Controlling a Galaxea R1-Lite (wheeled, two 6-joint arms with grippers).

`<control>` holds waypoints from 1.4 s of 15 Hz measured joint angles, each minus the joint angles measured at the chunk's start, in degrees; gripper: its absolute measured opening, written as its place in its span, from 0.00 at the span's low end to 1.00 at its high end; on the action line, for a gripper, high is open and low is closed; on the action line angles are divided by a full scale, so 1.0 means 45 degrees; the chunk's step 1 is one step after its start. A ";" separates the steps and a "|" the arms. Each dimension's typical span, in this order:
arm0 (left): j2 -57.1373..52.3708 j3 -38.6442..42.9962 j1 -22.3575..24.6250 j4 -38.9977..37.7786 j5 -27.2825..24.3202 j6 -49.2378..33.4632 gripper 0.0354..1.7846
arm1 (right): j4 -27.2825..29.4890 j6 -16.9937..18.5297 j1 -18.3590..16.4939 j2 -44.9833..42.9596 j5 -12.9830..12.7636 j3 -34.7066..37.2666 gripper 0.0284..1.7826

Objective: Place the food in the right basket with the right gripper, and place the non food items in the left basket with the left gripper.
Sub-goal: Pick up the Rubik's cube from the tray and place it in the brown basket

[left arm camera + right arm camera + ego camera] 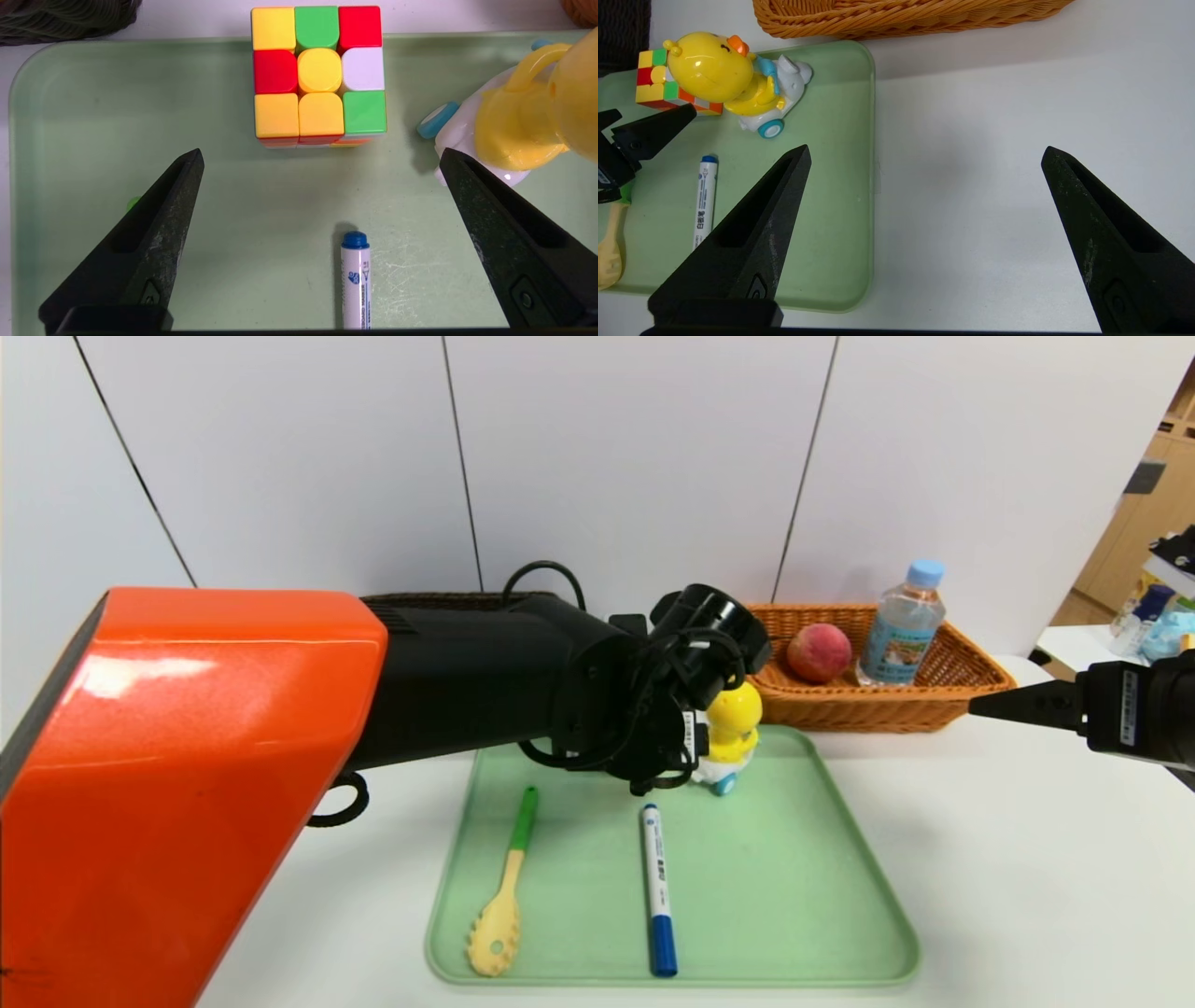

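The peach and water bottle stand in the orange basket at the back right. The dark basket is mostly hidden behind my left arm. My left gripper is open and empty, low over the green tray, just short of the puzzle cube. The duck toy stands beside one finger. The marker and pasta spoon lie on the tray's front half. My right gripper is open and empty over bare table, right of the tray.
The white table carries the tray in the middle and both baskets along the back by the wall. My orange left arm fills the left of the head view. A side table with clutter stands at far right.
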 joint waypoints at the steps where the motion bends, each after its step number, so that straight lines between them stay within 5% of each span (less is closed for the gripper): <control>1: 0.0076 0.0000 0.0073 -0.0228 -0.0005 0.0146 1.00 | 0.0003 -0.0005 0.0003 -0.0005 0.0003 0.0011 0.96; 19: 0.1146 0.0000 0.0829 -0.1758 -0.0098 0.1457 1.00 | -0.1357 -0.0331 0.0003 0.0035 0.0038 0.0954 0.96; 21: 0.1243 0.0000 0.0875 -0.1774 -0.0092 0.1463 0.85 | -0.1360 -0.0341 0.0003 0.0030 0.0038 0.0967 0.96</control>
